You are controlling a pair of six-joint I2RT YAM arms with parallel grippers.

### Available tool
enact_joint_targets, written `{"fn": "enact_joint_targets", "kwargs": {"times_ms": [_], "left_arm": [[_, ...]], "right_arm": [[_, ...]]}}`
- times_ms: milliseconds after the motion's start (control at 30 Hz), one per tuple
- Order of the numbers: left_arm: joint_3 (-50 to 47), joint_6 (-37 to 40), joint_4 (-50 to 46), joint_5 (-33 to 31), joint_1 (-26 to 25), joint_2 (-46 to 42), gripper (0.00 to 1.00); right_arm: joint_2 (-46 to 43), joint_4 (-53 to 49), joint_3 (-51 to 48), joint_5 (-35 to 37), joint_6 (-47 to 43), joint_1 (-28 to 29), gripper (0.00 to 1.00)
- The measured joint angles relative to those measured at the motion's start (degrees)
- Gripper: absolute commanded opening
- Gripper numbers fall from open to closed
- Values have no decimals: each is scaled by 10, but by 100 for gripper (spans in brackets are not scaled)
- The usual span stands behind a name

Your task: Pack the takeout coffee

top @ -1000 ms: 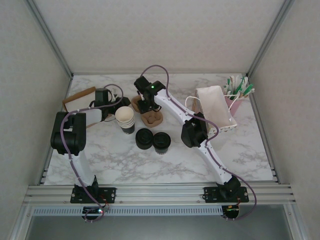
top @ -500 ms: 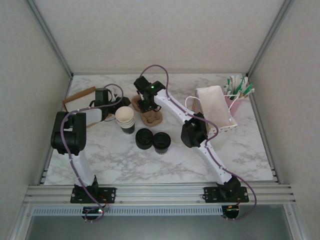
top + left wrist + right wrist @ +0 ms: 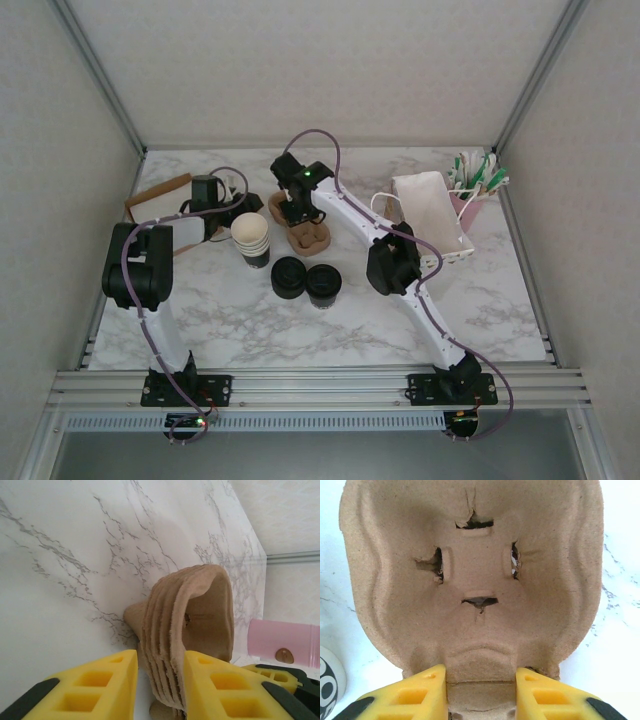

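Seen from above, the lidded cup [image 3: 323,283] stands near the middle of the marble table [image 3: 500,310], just right of a squat pile of lids [image 3: 289,277], and neither arm is touching it. I take it for the coffee, though the two black rounds look much alike from here. Just behind them on the left is the stack of nested cups [image 3: 250,238]. Further back lies a pulp carrier [image 3: 310,238], with the right gripper [image 3: 290,212] at its middle. The left gripper [image 3: 245,205] comes in from the left to the stack of carriers [image 3: 271,207] just beside it. The white bag [image 3: 430,215] lies at the far right, well apart from the cup.

In the left wrist view, the yellow fingers [image 3: 100,680] sit on either side of the stack's edge and appear to pinch it, as if holding the stack down.

In the right wrist view, the fingers [image 3: 415,692] press against the carrier's narrow middle from both sides. The well in sight is bare.

I'd call this an early stage. The cup has its lid on, but it is in neither carrier nor bag. One carrier seems about to be pulled free of the stack. What's left is to seat the cup in a well and then get the carrier into the bag.
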Motion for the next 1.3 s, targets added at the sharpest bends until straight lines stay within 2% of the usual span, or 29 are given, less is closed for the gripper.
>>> {"fn": "enact_joint_targets", "kwargs": {"times_ms": [300,600,833,967,1200,1300], "left_arm": [[1,-3,13,19,-2,4,34],[-3,-19,50,42,-2,5,44],[-17,-40,95,67,-2,7,43],[-17,-55,121,83,-3,14,31],[-17,-71,148,106,-19,34,41],[-16,-74,150,112,-29,38,41]], "right_arm": [[-19,5,-12,-10,11,-10,32],[-20,12,-26,-18,13,-23,32],[-20,13,-27,-25,17,-23,32],[-20,15,-32,-35,22,-24,32],[-20,17,-36,-40,26,-27,32],[-20,23,-42,-40,26,-28,32]]}}
